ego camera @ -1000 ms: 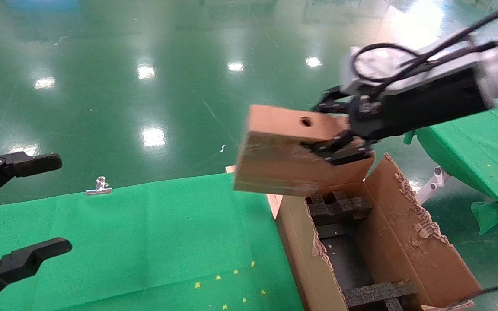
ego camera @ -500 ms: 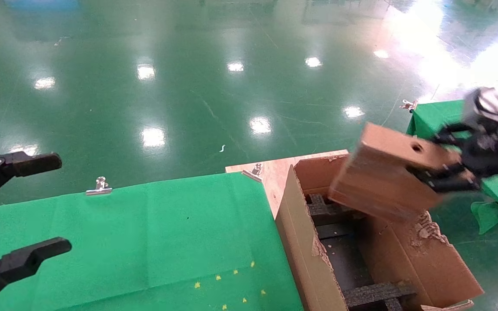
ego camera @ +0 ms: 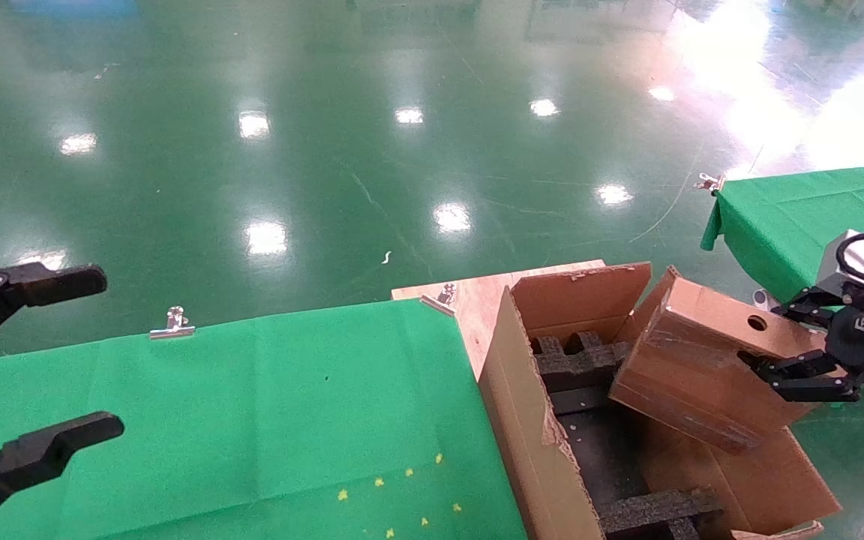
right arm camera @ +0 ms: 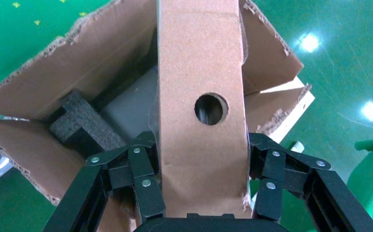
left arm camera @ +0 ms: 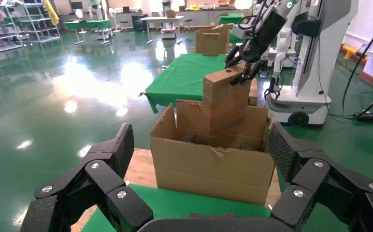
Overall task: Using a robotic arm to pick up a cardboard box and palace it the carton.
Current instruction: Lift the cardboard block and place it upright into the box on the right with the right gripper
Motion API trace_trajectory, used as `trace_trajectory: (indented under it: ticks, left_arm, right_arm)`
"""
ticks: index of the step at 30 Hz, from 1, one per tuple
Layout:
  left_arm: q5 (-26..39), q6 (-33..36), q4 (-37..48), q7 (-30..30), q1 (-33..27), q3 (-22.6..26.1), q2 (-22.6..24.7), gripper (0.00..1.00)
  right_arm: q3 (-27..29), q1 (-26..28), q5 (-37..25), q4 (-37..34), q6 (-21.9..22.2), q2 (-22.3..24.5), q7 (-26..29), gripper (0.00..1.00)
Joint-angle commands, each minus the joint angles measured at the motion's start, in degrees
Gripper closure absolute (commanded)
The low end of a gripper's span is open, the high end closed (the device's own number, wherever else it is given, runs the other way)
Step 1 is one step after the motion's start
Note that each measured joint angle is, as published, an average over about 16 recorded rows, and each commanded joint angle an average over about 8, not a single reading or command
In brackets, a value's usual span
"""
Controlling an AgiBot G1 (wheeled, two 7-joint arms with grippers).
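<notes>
My right gripper [ego camera: 786,346] is shut on the cardboard box [ego camera: 691,375], a small brown box with a round hole in its top face. It holds the box tilted over the right side of the carton [ego camera: 529,427], with the box's lower edge dipping inside the opening. From the right wrist, the fingers [right arm camera: 146,164] clamp both sides of the box [right arm camera: 199,63] above the carton [right arm camera: 78,63] and its black foam inserts [right arm camera: 80,123]. The left wrist view shows the box [left arm camera: 225,104] standing up out of the carton [left arm camera: 208,164]. My left gripper [ego camera: 72,360] hangs open at the far left.
A green-covered table [ego camera: 252,420] lies left of the carton, with metal clips [ego camera: 172,324] on its far edge. The carton rests on a wooden board [ego camera: 477,296]. A second green table [ego camera: 799,217] stands at the right. Glossy green floor lies beyond.
My right gripper has carried the box rightward and down, from above the carton's far-left corner to its right side. The left gripper has not moved.
</notes>
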Motion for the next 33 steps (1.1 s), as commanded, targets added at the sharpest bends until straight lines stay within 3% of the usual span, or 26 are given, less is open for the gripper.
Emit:
trace_trajectory:
  ticks: [1,13,18,22,29,33]
  left_arm:
    - [0.0,0.0,0.0,0.0,0.0,0.0,0.0,0.0]
    - [0.0,0.0,0.0,0.0,0.0,0.0,0.0,0.0]
    - [0.0,0.0,0.0,0.0,0.0,0.0,0.0,0.0]
    - [0.0,0.0,0.0,0.0,0.0,0.0,0.0,0.0]
    - [0.0,0.0,0.0,0.0,0.0,0.0,0.0,0.0]
    - [0.0,0.0,0.0,0.0,0.0,0.0,0.0,0.0]
  right_arm:
    - [-0.4,-0.7,0.4,0.3,1.2,0.4,0.1,1.0]
    - [0.0,-0.2,0.4,-0.1,0.3,-0.2,0.2,1.0]
    - [-0.9,-1.4,0.4,0.0,1.4,0.0,3.4,1.0]
    - [-2.7,-3.8,-0.2,2.6,6.1,1.3,10.2,1.0]
    - [-6.8,-8.8,-2.5,11.0,19.6,5.1,28.0,1.0]
    - [-8.9,-11.0,-3.2,12.6,24.8,5.3,37.4,1.0]
